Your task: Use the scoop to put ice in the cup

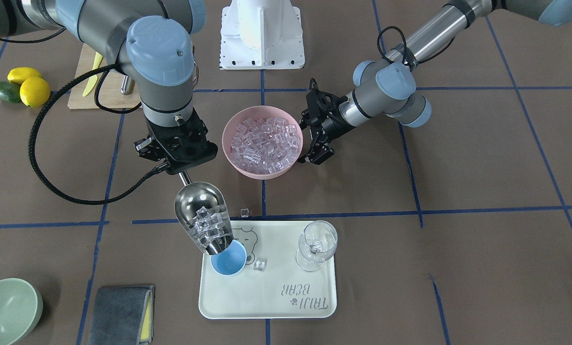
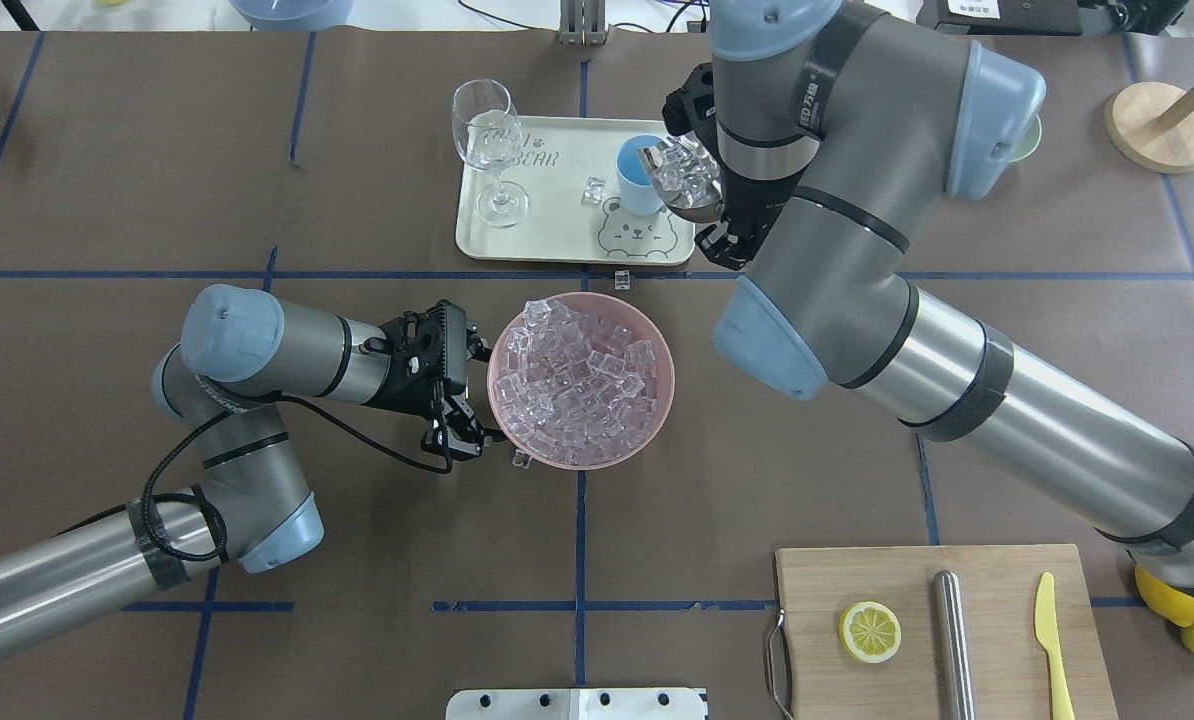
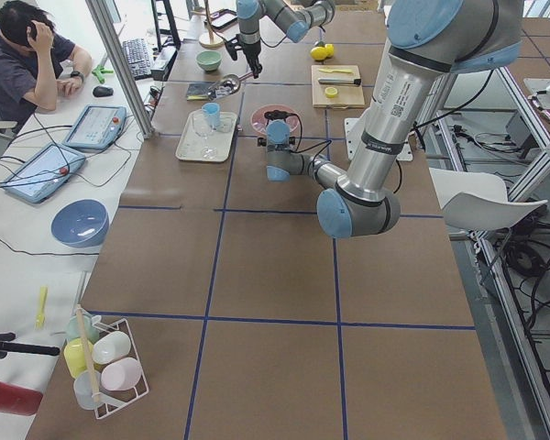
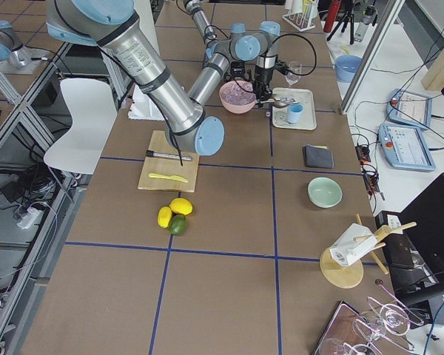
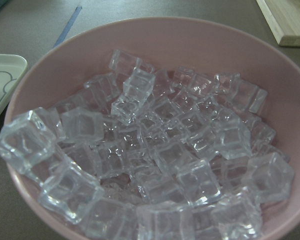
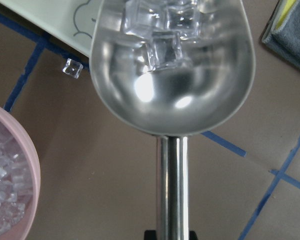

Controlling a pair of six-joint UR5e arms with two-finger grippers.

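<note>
Stray ice (image 1: 259,265), wine glass (image 1: 317,244) near cup (image 1: 228,264)

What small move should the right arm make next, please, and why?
Probably tip the scoop slightly steeper, slowly: its mouth overhangs the cup, ice lies in its trough, and a loose cube lies on the tray beside the cup.

Scoop (image 6: 175,95) is polished steel, mirror-glossy; ice cubes (image 5: 155,160) clear and glassy. Cup (image 1: 228,262) and pink bowl (image 5: 190,45) look like smooth matt plastic. Table cover (image 1: 482,158) is matt brown paper, board (image 2: 997,620) bare wood.
</note>
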